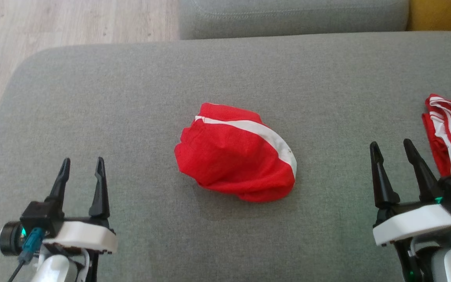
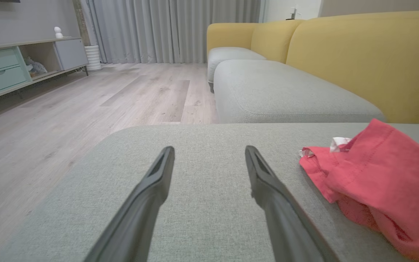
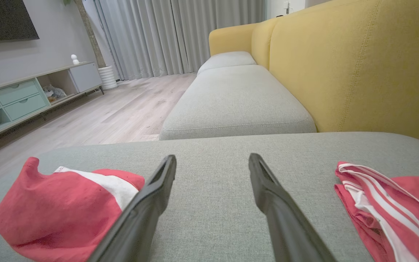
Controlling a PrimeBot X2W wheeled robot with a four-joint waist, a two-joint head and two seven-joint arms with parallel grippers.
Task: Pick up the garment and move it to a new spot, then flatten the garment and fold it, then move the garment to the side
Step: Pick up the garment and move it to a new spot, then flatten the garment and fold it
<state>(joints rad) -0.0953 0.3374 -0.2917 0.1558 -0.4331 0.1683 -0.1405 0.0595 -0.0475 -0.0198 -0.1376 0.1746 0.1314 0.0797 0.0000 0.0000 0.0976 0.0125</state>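
I see left gripper (image 1: 83, 160) and right gripper (image 1: 390, 143) spread, empty, at the near edge of the cushion (image 1: 131, 98); red garment (image 1: 235, 154) at its middle

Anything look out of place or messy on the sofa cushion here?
The red garment lies bunched in a heap on the grey cushion, its white band running askew. Nothing looks spilled or damaged.

Empty right gripper (image 3: 212, 157), jaws spread wide, above grey sofa cushion (image 3: 304, 145); crumpled red garment (image 3: 56, 207) with white band lying left of it; striped red cloth (image 3: 387, 203) right of it; yellow backrest (image 3: 358, 65) behind.
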